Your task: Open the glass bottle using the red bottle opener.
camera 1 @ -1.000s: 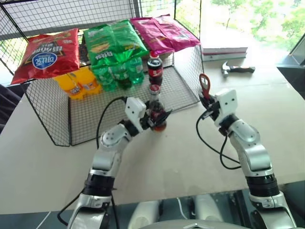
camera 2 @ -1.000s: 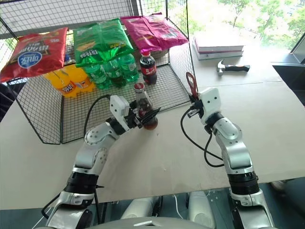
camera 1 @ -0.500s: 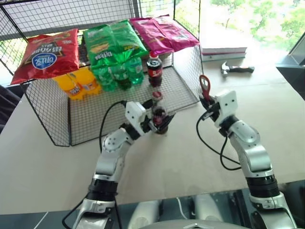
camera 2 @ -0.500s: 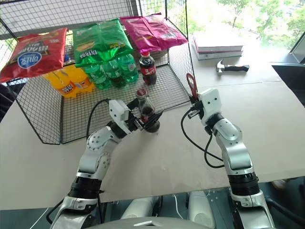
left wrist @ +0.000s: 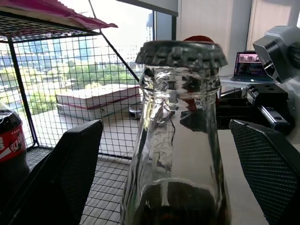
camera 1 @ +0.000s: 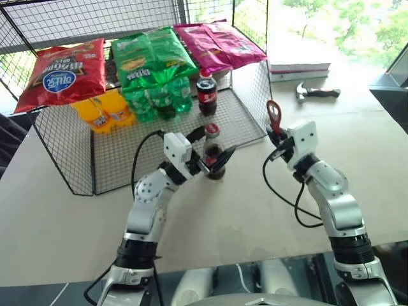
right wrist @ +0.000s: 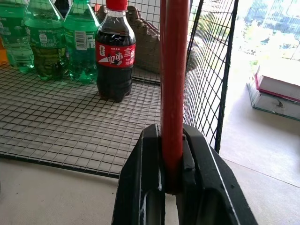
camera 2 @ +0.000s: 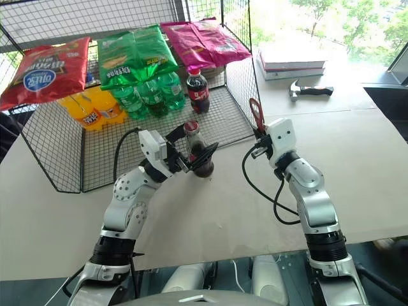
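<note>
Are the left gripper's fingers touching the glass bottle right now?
Apart. In the left wrist view the glass bottle stands between the left gripper's spread fingers, with background showing on both sides of its neck.

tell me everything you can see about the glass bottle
The small clear-glass cola bottle has a slim see-through neck, dark liquid lower down, a red label band and a crimped metal cap still on. It stands at the wire rack's front edge, upright. The left end effector brackets it, black fingers open and apart from the glass.
</note>
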`<state>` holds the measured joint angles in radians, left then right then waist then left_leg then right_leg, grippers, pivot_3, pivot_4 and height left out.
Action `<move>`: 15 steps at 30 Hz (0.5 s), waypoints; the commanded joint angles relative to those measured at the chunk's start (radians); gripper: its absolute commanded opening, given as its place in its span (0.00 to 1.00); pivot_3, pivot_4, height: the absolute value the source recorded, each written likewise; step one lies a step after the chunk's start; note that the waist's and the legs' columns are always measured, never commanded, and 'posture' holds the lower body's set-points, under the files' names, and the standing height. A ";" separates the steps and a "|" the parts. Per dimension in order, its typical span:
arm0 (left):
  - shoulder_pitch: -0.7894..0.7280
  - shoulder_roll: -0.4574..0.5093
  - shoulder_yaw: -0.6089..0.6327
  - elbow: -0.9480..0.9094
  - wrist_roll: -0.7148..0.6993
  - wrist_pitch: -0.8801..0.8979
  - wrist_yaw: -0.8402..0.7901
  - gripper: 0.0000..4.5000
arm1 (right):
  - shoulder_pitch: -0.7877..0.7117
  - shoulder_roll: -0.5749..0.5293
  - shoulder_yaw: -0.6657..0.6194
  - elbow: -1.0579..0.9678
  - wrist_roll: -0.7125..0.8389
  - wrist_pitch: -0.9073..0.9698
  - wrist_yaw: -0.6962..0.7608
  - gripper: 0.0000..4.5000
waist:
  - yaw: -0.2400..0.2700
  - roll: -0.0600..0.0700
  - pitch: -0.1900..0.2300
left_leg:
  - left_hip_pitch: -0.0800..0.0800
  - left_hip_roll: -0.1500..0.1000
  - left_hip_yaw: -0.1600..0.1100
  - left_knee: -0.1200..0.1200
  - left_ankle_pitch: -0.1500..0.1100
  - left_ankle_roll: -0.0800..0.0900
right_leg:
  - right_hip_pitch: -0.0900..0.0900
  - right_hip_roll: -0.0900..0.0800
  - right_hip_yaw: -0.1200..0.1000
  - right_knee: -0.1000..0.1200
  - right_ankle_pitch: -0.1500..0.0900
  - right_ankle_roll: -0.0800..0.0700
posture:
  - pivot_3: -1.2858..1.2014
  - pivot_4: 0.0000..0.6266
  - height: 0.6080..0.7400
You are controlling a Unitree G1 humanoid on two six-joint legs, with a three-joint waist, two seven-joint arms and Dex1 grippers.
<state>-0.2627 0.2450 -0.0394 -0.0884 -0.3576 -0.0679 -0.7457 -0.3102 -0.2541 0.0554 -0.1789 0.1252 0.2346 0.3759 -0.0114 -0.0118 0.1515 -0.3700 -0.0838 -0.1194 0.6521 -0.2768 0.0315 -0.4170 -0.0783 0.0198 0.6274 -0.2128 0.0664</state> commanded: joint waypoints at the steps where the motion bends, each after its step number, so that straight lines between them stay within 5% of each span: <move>1: -0.016 -0.003 0.003 -0.037 -0.016 -0.017 -0.003 0.99 | -0.011 -0.002 -0.009 -0.027 0.005 -0.018 0.003 0.00 | 0.000 0.000 0.000 | 0.000 0.000 0.000 0.000 0.000 0.000 | 0.000 0.000 0.000 0.000 0.000 0.000 | 0.52 0.24 1.00; 4: -0.017 -0.006 0.002 -0.031 -0.011 -0.021 0.000 0.99 | -0.012 -0.001 -0.008 -0.025 0.004 -0.018 0.005 0.00 | 0.000 0.000 0.000 | 0.000 0.000 0.000 0.000 0.000 0.000 | 0.000 0.000 0.000 0.000 0.000 0.000 | 0.52 0.24 1.00; 7: -0.018 -0.007 0.002 -0.029 -0.011 -0.019 0.003 0.81 | -0.014 0.000 -0.006 -0.026 0.002 -0.017 0.007 0.00 | 0.000 0.000 0.000 | 0.000 0.000 0.000 0.000 0.000 0.000 | 0.000 0.000 0.000 0.000 0.000 0.000 | 0.52 0.24 1.00; 11: -0.013 -0.004 -0.002 -0.030 -0.005 -0.011 0.010 0.41 | -0.019 0.013 0.012 -0.052 0.007 0.001 0.007 0.00 | 0.000 0.000 0.000 | 0.000 0.000 0.000 0.000 0.000 0.000 | 0.000 0.000 0.000 0.000 0.000 0.000 | 0.52 0.24 1.00; 15: 0.003 0.006 -0.015 -0.040 0.009 -0.005 0.017 0.30 | -0.035 0.029 0.047 -0.080 -0.002 0.012 0.011 0.00 | -0.001 0.001 -0.001 | 0.004 0.000 0.000 0.000 0.000 0.000 | 0.003 0.000 0.000 0.000 0.000 0.000 | 0.52 0.24 1.00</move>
<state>-0.2782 0.2399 -0.0444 -0.1201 -0.3701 -0.0808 -0.7342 -0.3148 -0.2279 0.0889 -0.1964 0.1246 0.2552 0.3843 -0.0125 -0.0108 0.1505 -0.3657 -0.0836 -0.1184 0.6521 -0.2768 0.0315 -0.4137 -0.0780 0.0208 0.6280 -0.2128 0.0665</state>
